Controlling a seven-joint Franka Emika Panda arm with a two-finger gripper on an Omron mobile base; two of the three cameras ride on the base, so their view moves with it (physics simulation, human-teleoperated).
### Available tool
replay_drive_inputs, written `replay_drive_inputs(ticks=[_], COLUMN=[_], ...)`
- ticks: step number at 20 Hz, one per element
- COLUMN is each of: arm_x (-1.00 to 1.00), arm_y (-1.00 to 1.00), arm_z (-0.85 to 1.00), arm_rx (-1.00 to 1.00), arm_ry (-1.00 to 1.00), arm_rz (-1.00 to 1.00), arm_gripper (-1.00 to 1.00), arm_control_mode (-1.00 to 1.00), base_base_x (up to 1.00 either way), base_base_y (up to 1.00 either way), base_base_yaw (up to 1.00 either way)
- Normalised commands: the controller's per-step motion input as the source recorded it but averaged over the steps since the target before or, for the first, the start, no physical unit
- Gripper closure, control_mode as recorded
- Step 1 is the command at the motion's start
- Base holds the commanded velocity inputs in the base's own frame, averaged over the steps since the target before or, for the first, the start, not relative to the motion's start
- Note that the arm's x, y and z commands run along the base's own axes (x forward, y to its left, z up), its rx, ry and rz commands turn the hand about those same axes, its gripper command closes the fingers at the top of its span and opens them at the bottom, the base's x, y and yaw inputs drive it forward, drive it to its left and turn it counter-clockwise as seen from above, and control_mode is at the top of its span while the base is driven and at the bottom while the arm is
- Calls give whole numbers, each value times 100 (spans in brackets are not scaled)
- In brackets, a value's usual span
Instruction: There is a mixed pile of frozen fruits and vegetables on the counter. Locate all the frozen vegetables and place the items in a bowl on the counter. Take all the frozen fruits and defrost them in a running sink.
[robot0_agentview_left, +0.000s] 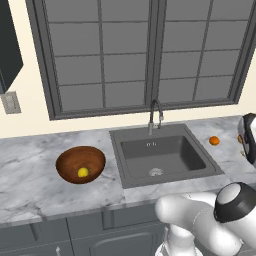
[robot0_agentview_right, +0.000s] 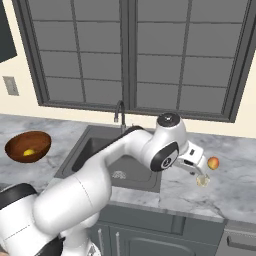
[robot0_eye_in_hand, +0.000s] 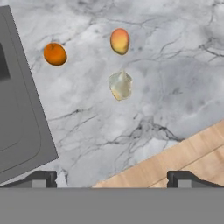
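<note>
At the left of the worktop (robot0_agentview_left: 30, 170), the brown wooden bowl (robot0_agentview_left: 80, 164) is seen standing beside the sink (robot0_agentview_left: 165, 155), and a small yellow piece (robot0_agentview_left: 83, 172) lies inside it. One of the two frozen vegetables is therefore judged to be already delivered.

In the middle, the sink basin is seen with its pale drain and no food in it; the faucet (robot0_agentview_left: 155, 116) rises behind it, and no stream of water can be made out. Neither fruit has been brought to the sink yet, so the defrosting part is judged to be not yet begun.

To the right of the sink, three pieces are left on the marble. In the hand view, the orange ball (robot0_eye_in_hand: 55, 54) is seen near the sink's edge, the orange-red peach-like ball (robot0_eye_in_hand: 120, 41) lies apart from it, and the whitish lump (robot0_eye_in_hand: 120, 85) rests just beside the peach-like ball. The claw (robot0_agentview_right: 196, 170) is held above this group with its fingers spread wide and nothing between them; in the right base view it hangs just over the whitish lump.

What remains, as judged from this layout, is the second vegetable to be carried to the bowl, then both fruits to be placed in the sink under running water.
</note>
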Motion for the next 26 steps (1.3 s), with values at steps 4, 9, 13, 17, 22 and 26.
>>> replay_drive_inputs(ticks=[4,9,13,17,22,26], arm_x=[9,8,6,5,8,12], arm_y=[-5,-8,-10,-18,-13,-4], arm_z=[-14,-9,-6,-16,-18,-11], arm_rx=[0,1,3,9,5,0], arm_ry=[0,0,0,0,0,0], arm_rz=[0,0,0,0,0,0], arm_gripper=[-100,-100,-100,-100,-100,-100], arm_control_mode=[-100,-100,-100,-100,-100,-100], base_base_x=[0,0,0,0,0,0], base_base_y=[0,0,0,0,0,0], base_base_yaw=[0,0,0,0,0,0])
